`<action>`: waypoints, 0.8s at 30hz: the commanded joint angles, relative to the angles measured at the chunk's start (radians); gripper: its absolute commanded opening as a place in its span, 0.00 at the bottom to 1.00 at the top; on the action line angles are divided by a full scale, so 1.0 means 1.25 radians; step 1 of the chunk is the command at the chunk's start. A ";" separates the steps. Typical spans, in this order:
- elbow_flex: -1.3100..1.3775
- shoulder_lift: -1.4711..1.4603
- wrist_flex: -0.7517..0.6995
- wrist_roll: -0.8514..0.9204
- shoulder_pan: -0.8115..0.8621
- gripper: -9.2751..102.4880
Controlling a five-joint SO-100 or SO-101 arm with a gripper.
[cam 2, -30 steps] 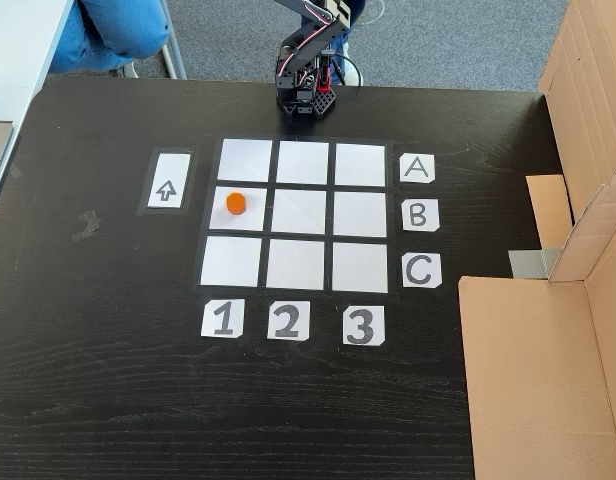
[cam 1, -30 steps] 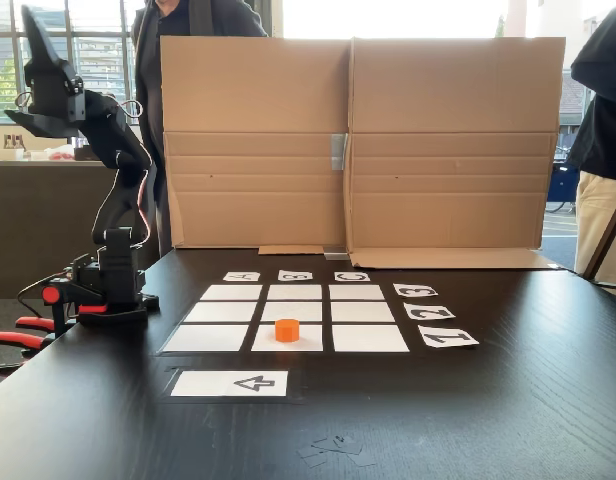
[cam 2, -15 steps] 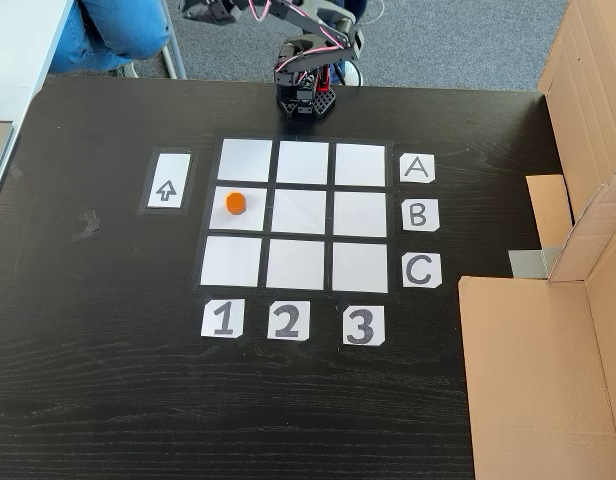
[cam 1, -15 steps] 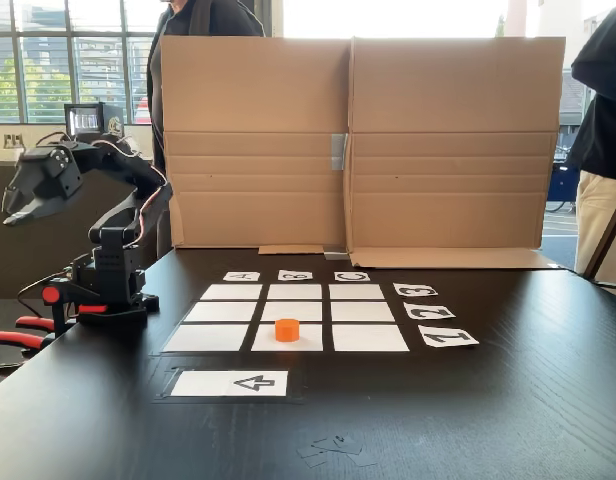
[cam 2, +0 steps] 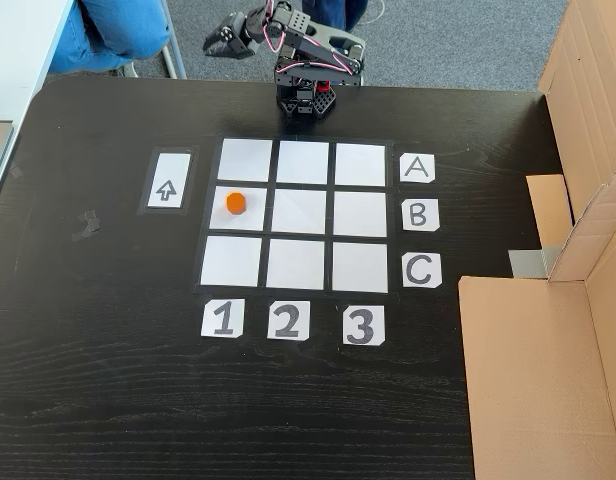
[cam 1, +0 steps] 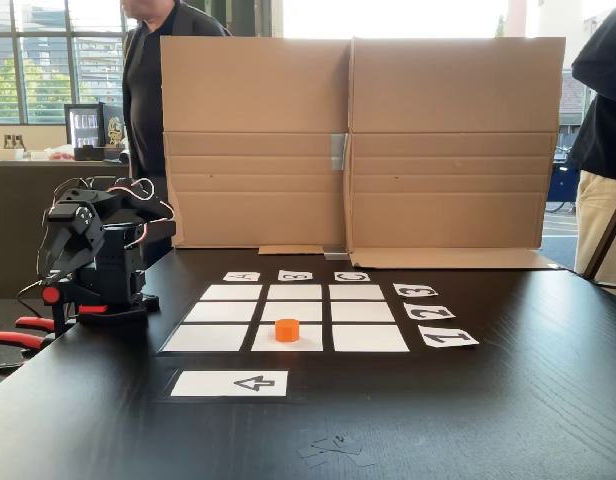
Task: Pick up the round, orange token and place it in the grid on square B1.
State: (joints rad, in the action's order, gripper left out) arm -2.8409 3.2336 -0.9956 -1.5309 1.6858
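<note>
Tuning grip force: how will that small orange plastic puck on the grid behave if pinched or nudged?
The small orange faceted plastic puck looks rigid, so probably firm under a pinch. It sits flat and squat, so tipping seems unlikely. On the smooth white paper square, a nudge would likely slide it rather than roll it.

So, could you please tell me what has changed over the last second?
The arm has folded down from a raised pose toward its base, and the gripper now hangs beyond the table's far edge in a fixed view. It took hold of nothing. The orange token has stayed on square B1 of the grid, and the labels and arrow strip are unmoved.
</note>
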 commanded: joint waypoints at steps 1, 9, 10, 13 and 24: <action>-0.020 0.028 -0.009 0.002 -0.006 0.08; -0.090 0.075 -0.021 0.021 -0.001 0.08; -0.096 0.075 -0.017 0.021 0.000 0.08; -0.097 0.076 -0.016 0.020 0.001 0.08; -0.098 0.077 -0.016 0.015 0.007 0.08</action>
State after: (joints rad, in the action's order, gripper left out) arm -2.9683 3.3211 -1.0216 -1.5125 1.6935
